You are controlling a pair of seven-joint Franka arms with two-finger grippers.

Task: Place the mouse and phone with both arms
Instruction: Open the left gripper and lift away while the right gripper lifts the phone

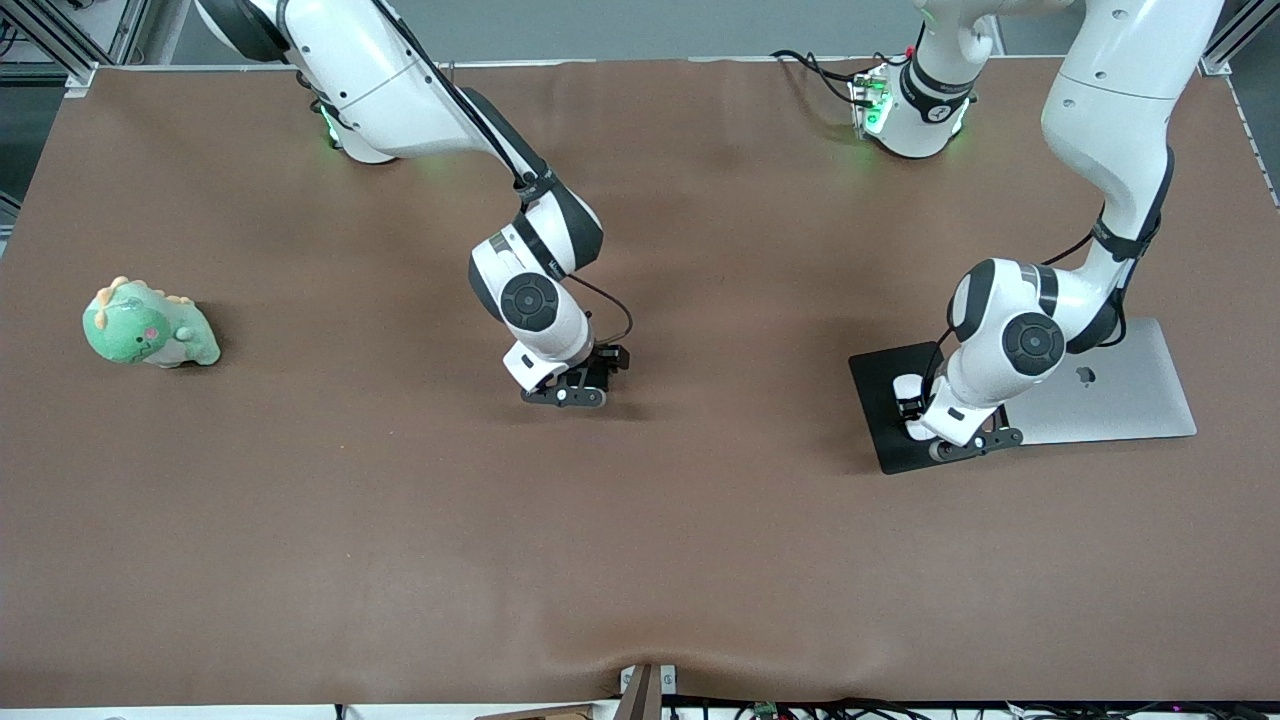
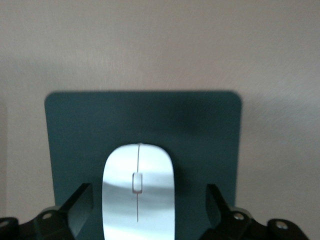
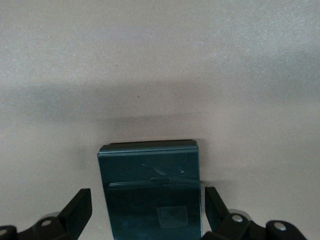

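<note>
Both fingers (image 2: 80, 202) clear of mouse (image 2: 138, 192).

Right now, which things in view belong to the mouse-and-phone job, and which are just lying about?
Part of the job:
- mouse, on the mouse pad, between the open left gripper fingers
- phone, on the table, between the open right gripper fingers

Just lying about:
- green dinosaur toy
- closed laptop, beside the pad

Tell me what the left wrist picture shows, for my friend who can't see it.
A white mouse lies on a dark mouse pad, between the left gripper's open fingers, which stand clear of it.
</note>
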